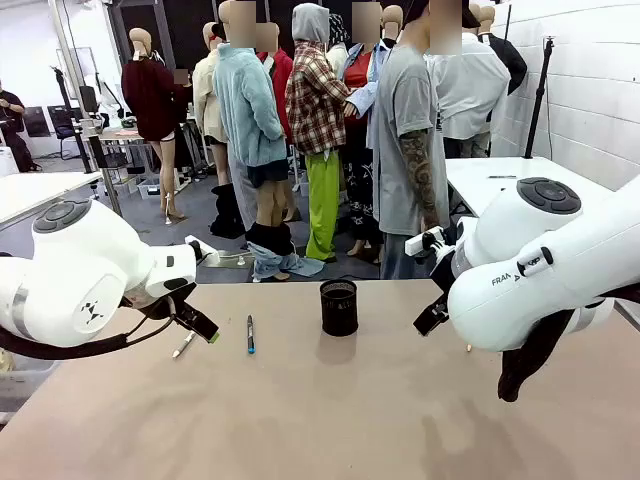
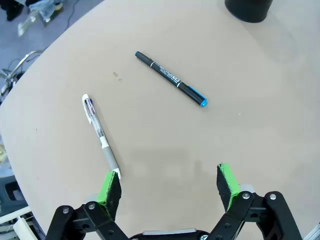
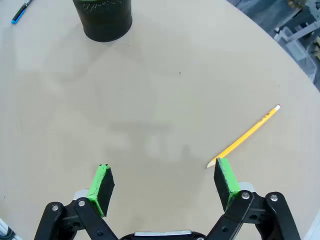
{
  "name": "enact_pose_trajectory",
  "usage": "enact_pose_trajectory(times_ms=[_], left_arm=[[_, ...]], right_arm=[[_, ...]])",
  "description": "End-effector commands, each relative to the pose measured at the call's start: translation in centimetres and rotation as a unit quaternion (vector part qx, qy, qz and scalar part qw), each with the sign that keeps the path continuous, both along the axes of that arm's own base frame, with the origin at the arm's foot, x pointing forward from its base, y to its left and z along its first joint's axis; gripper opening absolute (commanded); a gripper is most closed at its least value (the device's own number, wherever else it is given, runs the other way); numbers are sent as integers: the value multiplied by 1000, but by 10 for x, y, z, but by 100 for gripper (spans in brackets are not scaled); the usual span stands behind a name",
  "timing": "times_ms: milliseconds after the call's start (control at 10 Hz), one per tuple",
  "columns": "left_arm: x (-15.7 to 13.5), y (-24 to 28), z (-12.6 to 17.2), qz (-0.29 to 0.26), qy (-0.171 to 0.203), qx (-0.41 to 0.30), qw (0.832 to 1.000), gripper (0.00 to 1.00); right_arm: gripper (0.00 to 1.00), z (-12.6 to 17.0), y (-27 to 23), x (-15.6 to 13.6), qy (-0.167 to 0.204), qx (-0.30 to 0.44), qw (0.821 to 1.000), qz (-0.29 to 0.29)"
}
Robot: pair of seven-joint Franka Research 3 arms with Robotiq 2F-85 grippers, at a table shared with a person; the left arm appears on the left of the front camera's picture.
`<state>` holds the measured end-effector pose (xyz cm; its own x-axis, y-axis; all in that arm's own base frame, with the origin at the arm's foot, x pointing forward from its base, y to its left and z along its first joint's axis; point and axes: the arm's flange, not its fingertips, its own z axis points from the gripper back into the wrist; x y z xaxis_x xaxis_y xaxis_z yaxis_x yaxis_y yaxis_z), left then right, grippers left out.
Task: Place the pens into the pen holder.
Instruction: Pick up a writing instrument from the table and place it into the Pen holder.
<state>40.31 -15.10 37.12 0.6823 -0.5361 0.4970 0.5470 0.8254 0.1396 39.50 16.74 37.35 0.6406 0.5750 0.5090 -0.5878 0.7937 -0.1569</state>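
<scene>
The black mesh pen holder (image 1: 339, 307) stands upright in the middle of the tan table and also shows in the wrist views (image 2: 248, 9) (image 3: 102, 17). To its left lie a dark pen with a blue end (image 1: 250, 334) (image 2: 170, 79) and a white pen (image 1: 183, 345) (image 2: 100, 135). My left gripper (image 1: 200, 328) (image 2: 169, 187) hangs open well above the table, one pad beside the white pen's near end. My right gripper (image 1: 432, 318) (image 3: 162, 185) is open and raised, right of the holder. A yellow pencil (image 3: 245, 136) lies with its tip by one pad.
A person in a grey T-shirt (image 1: 405, 150) stands at the table's far edge, hands off the table. The rounded table edge (image 2: 45, 55) curves close behind the white pen. The blue pen's end (image 3: 19, 12) peeks in beyond the holder.
</scene>
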Motion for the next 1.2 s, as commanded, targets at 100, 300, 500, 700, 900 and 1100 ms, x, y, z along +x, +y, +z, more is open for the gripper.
enact_pose_trajectory(times_ms=[100, 300, 500, 700, 900, 1100], left_arm=[[0, 0, 0, 0, 0, 0, 1000, 100], [0, 0, 0, 0, 0, 0, 1000, 100], [0, 0, 0, 0, 0, 0, 1000, 100], [0, 0, 0, 0, 0, 0, 1000, 100], [0, -1, 0, -1, 0, 1, 1000, 100], [-1, 30, 49, 1, -68, 32, 997, 100]], right_arm=[[100, 0, 0, 0, 0, 0, 1000, 0], [100, 0, 0, 0, 0, 0, 1000, 0], [100, 0, 0, 0, 0, 0, 1000, 0], [100, 0, 0, 0, 0, 0, 1000, 0], [100, 0, 0, 0, 0, 0, 1000, 0], [100, 20, -24, -7, -29, -4, 999, -39]])
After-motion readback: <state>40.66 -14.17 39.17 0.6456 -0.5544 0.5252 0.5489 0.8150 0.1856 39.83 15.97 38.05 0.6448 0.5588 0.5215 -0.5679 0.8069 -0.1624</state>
